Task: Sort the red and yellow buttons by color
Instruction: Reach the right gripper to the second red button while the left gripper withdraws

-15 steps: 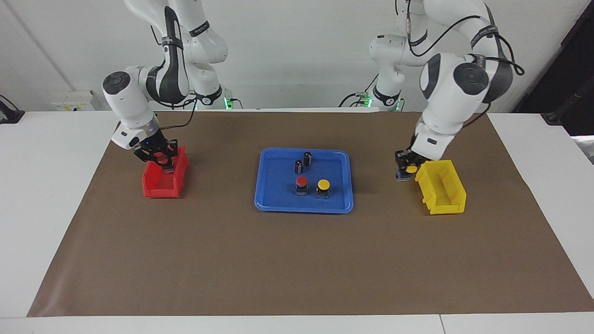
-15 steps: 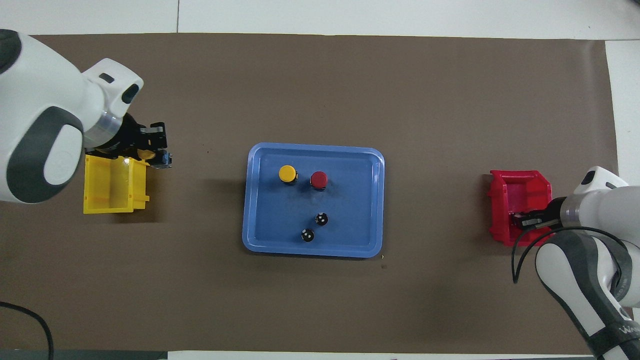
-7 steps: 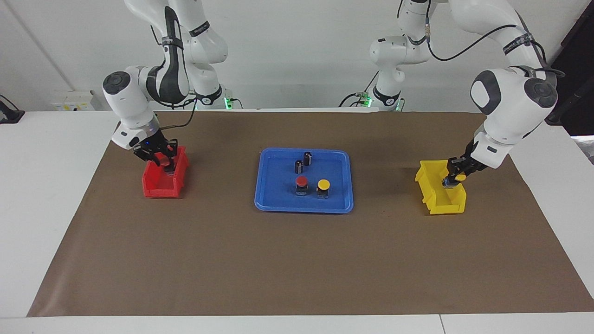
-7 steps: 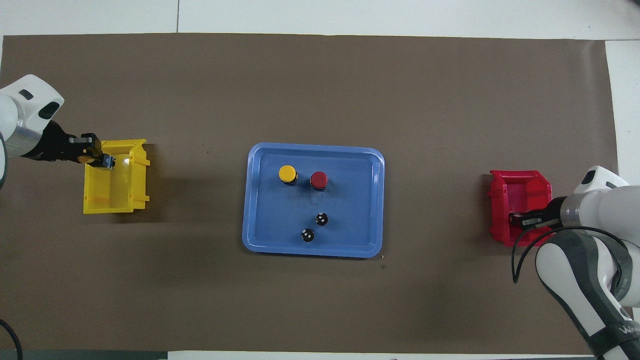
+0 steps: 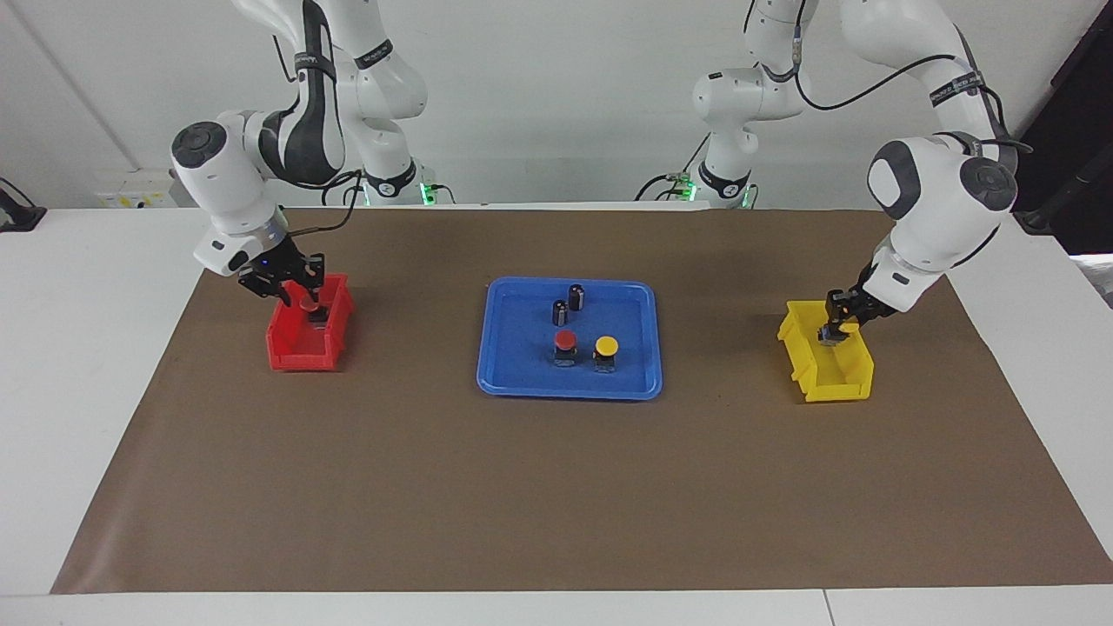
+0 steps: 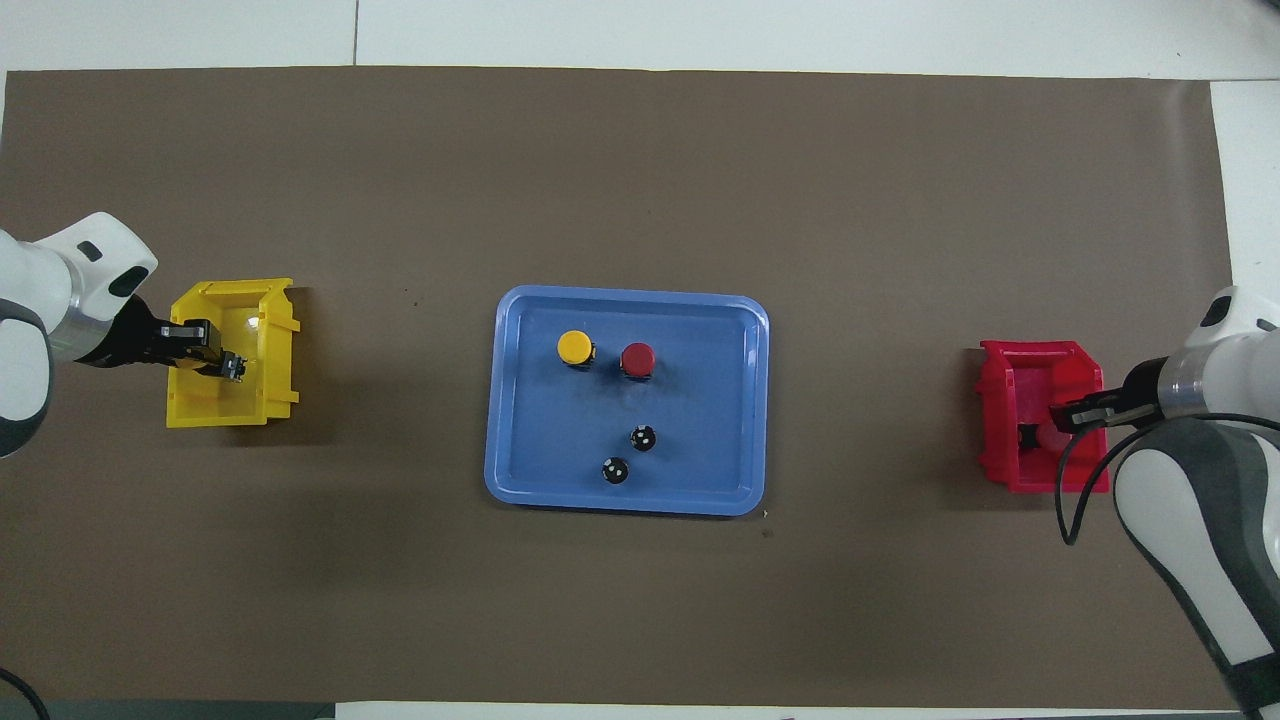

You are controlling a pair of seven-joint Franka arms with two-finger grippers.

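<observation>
One red button (image 5: 565,341) (image 6: 637,358) and one yellow button (image 5: 606,348) (image 6: 574,347) stand upright side by side in the blue tray (image 5: 569,393) (image 6: 625,505). A second red button (image 5: 310,308) (image 6: 1042,437) lies inside the red bin (image 5: 300,356) (image 6: 1040,480). My right gripper (image 5: 297,291) (image 6: 1068,418) is open just above it, over the bin. My left gripper (image 5: 836,323) (image 6: 212,352) is shut on the second yellow button (image 5: 827,335) (image 6: 234,368) and holds it over the yellow bin (image 5: 835,387) (image 6: 215,415), about at its rim.
Two small dark cylinders with silvery tops (image 5: 576,296) (image 6: 643,437) stand in the tray, nearer to the robots than the buttons. The red bin is at the right arm's end of the brown mat, the yellow bin at the left arm's end.
The left gripper carried its yellow button from beside the yellow bin to over it and down towards it. The right gripper let go of the red button in the red bin and rose slightly.
</observation>
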